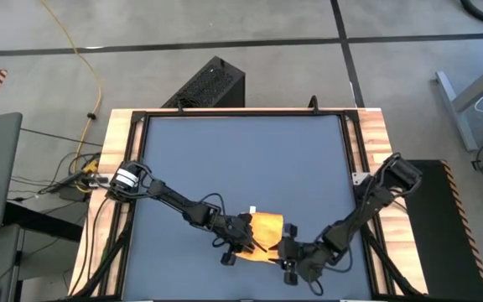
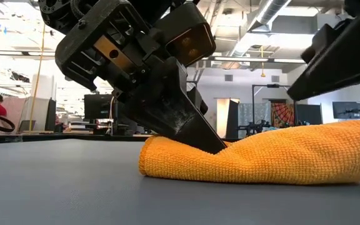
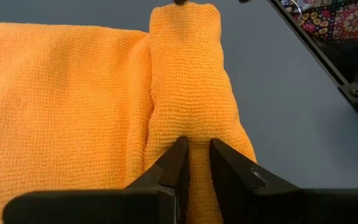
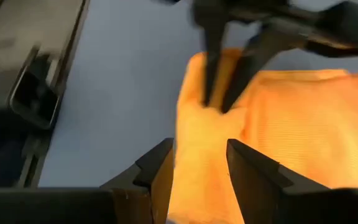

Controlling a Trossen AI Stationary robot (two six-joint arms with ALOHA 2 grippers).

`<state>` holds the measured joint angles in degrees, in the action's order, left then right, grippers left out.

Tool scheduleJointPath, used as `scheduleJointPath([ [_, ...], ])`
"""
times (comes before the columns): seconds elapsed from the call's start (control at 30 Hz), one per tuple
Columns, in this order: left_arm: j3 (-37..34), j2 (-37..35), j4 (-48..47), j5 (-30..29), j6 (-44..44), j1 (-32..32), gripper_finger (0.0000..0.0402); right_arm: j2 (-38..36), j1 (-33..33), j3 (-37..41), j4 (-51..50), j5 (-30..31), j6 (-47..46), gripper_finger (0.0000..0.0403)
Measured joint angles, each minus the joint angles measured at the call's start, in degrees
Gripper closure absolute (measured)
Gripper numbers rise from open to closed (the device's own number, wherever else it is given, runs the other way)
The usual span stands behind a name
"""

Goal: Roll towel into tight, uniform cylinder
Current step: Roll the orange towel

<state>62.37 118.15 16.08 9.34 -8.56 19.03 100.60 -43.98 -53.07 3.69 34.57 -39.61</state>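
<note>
The yellow towel point(image 1: 267, 225) lies on the dark blue mat point(image 1: 233, 159) near the table's front edge. Its near side is rolled into a thick ridge point(image 3: 188, 74), its far side point(image 3: 61, 99) lies flat, and a small white tag point(image 1: 254, 210) shows at its far left corner. My left gripper point(image 3: 194, 152) is shut on the roll's left end. At the roll's right end my right gripper point(image 4: 197, 163) stands open just above the cloth, and the towel shows in the gap between its fingers. My left gripper pinches a raised fold of the roll point(image 3: 194, 138) between its two fingertips, at the roll's left end. The fingers point(image 2: 195, 134) slant down from the table's left, pointing along the roll, and dent the cloth. The roll rests on the mat.
Wooden table borders point(image 1: 120, 134) and a black frame surround the mat. A black box point(image 1: 210, 84) stands beyond the far edge, and cables point(image 1: 78, 176) lie off the left side. Bare mat stretches across the far half.
</note>
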Motion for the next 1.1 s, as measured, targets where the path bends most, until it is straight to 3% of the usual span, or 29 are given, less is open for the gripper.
scheduleJointPath([
  [0.27, 0.0, 0.0, 0.2, -0.1, -0.1, 0.0, 0.0347, 0.0, 0.8, -0.1, 4.3, -9.8, 14.7, 0.0235],
  [0.57, 0.0, -2.0, -0.2, -0.2, 0.0, 0.1, 0.0347, 0.0, -5.3, -0.1, 5.4, -1.5, 19.1, 0.0272],
  [0.93, -0.1, -3.7, -1.4, -1.1, 0.5, 0.3, 0.0347, 0.0, -3.1, -0.1, 5.7, -1.6, 16.1, 0.0284],
  [1.1, -0.1, -3.7, -1.3, -1.2, 0.6, 0.9, 0.0347, 0.0, -2.8, -0.1, 5.0, -2.3, 17.4, 0.0271],
])
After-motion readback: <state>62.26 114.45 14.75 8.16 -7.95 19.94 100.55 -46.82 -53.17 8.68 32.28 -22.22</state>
